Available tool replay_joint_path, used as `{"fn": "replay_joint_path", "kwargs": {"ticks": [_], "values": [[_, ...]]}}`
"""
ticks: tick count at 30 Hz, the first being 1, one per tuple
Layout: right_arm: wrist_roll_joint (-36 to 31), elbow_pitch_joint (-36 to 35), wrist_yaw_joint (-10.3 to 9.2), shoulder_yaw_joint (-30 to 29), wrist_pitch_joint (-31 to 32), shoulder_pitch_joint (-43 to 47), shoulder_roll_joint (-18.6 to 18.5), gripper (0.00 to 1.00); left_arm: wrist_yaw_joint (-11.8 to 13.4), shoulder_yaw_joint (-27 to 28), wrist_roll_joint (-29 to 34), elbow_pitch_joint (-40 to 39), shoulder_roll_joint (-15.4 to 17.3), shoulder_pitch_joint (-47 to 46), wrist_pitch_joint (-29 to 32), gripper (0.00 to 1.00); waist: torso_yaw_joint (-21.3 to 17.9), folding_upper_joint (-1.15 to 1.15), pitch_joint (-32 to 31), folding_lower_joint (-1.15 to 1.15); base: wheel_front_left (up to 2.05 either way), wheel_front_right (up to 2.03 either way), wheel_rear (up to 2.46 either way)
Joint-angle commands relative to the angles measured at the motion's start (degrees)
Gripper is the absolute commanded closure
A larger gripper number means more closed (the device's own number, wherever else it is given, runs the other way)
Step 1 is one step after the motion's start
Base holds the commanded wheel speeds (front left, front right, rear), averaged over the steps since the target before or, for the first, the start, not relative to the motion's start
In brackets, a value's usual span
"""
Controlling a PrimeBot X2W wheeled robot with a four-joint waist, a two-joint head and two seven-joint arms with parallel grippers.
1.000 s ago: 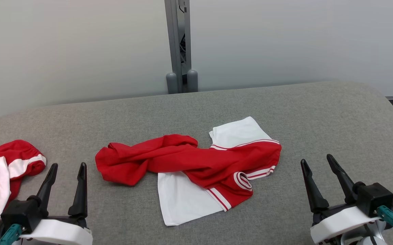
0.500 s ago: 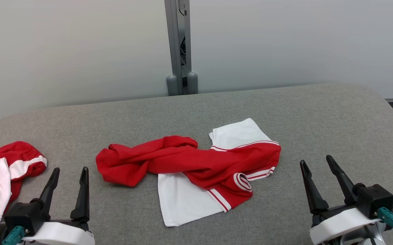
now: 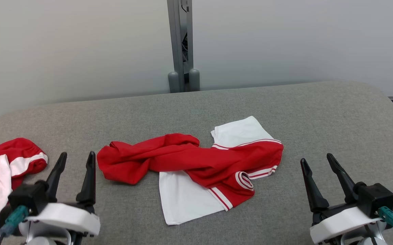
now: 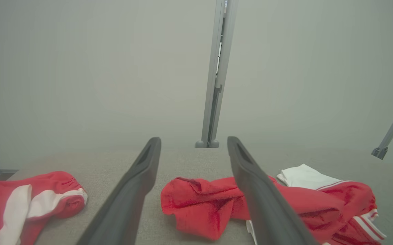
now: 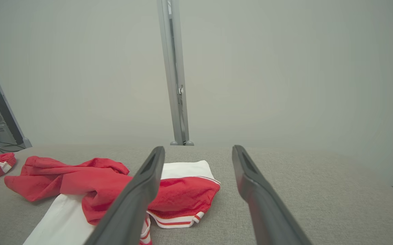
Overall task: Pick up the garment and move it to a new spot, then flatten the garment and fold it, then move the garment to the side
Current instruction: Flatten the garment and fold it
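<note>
Far left of the table (image 3: 319, 112): a second garment (image 3: 9, 163), red with white bands, is noted lying crumpled at the edge and is judged not to be the piece in hand. Just beside it, the left tool (image 3: 77, 154) is held well above the table with its two fingers spread wide and nothing between them. Its fingertips are seen near the red end (image 3: 121, 163) of the garment (image 3: 196, 160) but apart from it. The garment is found at the middle of the table, twisted. The red end is bunched toward the left, a white panel (image 3: 183, 200) lies flat beneath on the near side, and a striped cuff (image 3: 245, 180) is turned up toward the right. The cloth is judged thin, light and limp; no shape is expected to be kept once lifted, and draping and swinging are expected. A single smooth layer may slip, so a pinch across a bunched fold or a ribbed edge is preferred. The red end and the striped cuff are judged the two best holds. Right: the right tool (image 3: 317, 158) is held well apart from the garment, fingers likewise spread and empty.
</note>
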Motion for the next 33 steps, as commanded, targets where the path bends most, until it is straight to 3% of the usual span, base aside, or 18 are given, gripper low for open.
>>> {"fn": "replay_joint_path", "kwargs": {"ticks": [1, 9, 14, 24, 29, 30, 31, 32, 33], "values": [[-0.11, -0.47, -0.01, 0.00, 0.15, -0.41, -0.35, 0.00, -0.83, 0.01, -0.60, 0.52, 0.27, -2.58, 0.66, 0.00, -0.02, 0.00, 0.25, 0.00, 0.00, 0.00, 0.00], [0.38, -0.39, -0.01, 2.40, 0.40, -1.99, -0.50, 0.00, -7.20, -1.26, -7.21, 15.90, 0.66, -15.54, 13.99, 0.00, -3.01, 0.00, 2.64, 0.00, 0.00, 0.00, 0.00], [0.65, -0.48, -0.01, 3.00, 0.12, -3.02, -0.52, 0.00, -9.92, -0.73, -10.43, 25.43, 1.33, -20.95, 19.21, 0.00, -4.95, 0.00, 5.38, 0.00, 0.00, 0.00, 0.00], [1.30, 0.56, -0.01, 3.36, -1.23, -5.94, -0.82, 0.00, -14.61, -0.23, -14.67, 44.38, 1.77, -30.36, 25.33, 0.00, -7.87, 0.00, 11.11, 0.00, 0.00, 0.00, 0.00], [1.54, 1.32, -0.02, 3.33, -1.75, -6.76, -0.85, 0.00, -16.14, -1.18, -16.50, 49.38, 1.06, -32.11, 28.44, 0.00, -7.88, 0.00, 11.95, 0.00, 0.00, 0.00, 0.00], [1.57, 1.48, -0.02, 3.40, -1.78, -6.94, -0.81, 0.00, -16.43, -1.34, -17.06, 50.16, 0.79, -32.36, 29.16, 0.24, -7.83, 0.00, 12.00, 0.00, 0.00, 0.00, 0.00], [1.58, 1.58, -0.02, 3.49, -1.91, -7.08, -0.76, 0.00, -16.53, -1.57, -17.27, 50.63, 0.57, -32.66, 29.53, 0.54, -7.76, 0.00, 12.00, 0.00, 0.00, 0.00, 0.00], [1.65, 1.65, -0.02, 3.56, -2.04, -7.13, -0.68, 0.00, -16.67, -1.76, -17.41, 50.88, 0.56, -32.99, 29.13, 1.00, -7.69, 0.00, 11.93, 0.00, 0.00, 0.00, 0.00], [1.72, 1.82, -0.02, 3.65, -2.11, -7.16, -0.65, 0.00, -16.83, -2.04, -17.35, 51.03, 0.64, -33.16, 28.56, 1.00, -7.63, 0.00, 11.87, 0.00, 0.00, 0.00, 0.00]]}}
